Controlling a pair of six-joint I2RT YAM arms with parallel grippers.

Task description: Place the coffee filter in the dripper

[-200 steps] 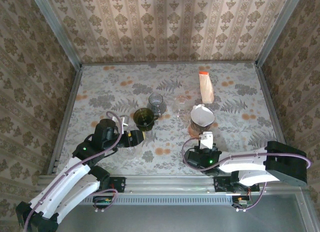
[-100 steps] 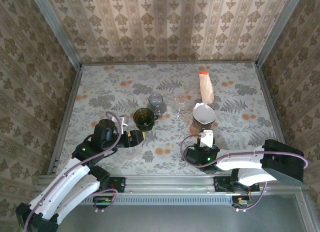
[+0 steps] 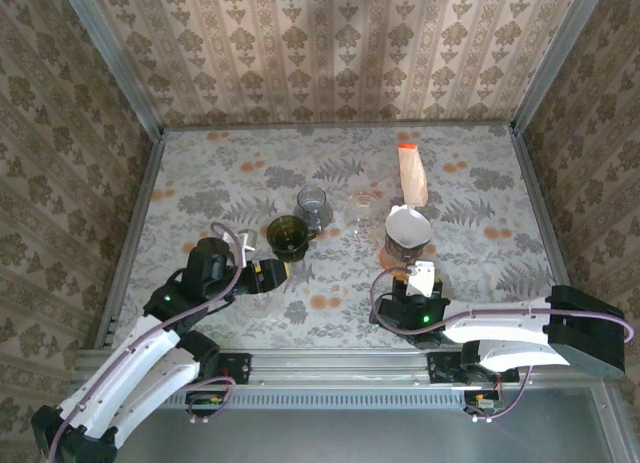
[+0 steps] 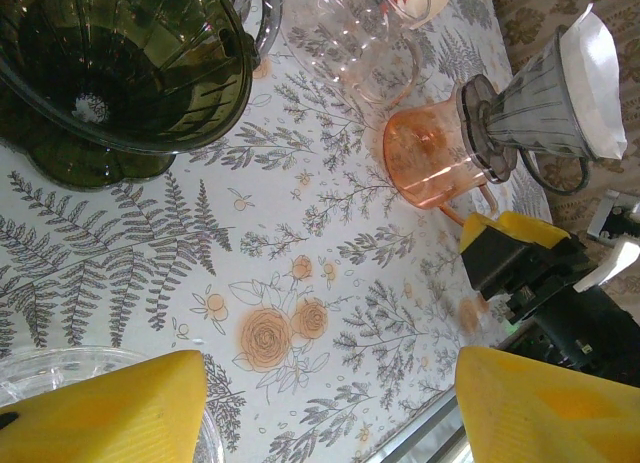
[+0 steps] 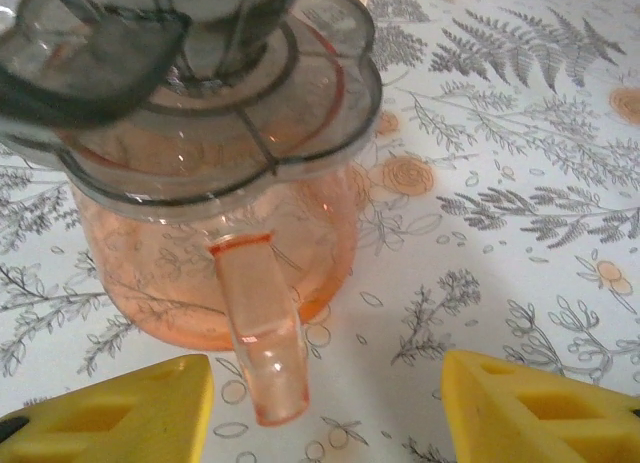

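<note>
The white coffee filter point(image 3: 405, 223) sits inside a grey dripper point(image 3: 408, 239) on an orange glass carafe point(image 5: 200, 273). In the left wrist view the filter point(image 4: 596, 79) pokes out of the grey dripper point(image 4: 535, 105). My right gripper point(image 3: 418, 281) is just in front of the carafe. It is open point(image 5: 325, 408), and the tip of the carafe's handle point(image 5: 258, 328) lies between the yellow fingers, touching neither. My left gripper point(image 3: 275, 273) is open point(image 4: 330, 413) over bare table, close to an empty dark green dripper point(image 3: 288, 238).
A grey glass cup point(image 3: 313, 205) and a clear glass point(image 3: 362, 211) stand behind the green dripper point(image 4: 110, 73). A pack of filters point(image 3: 412, 175) lies at the back right. A clear round glass piece point(image 4: 60, 378) lies under my left finger. Patterned walls close in the table.
My right gripper's jaws have gone from shut to open at the carafe's handle, and that arm has drawn back slightly to the right. The left arm has not moved.
</note>
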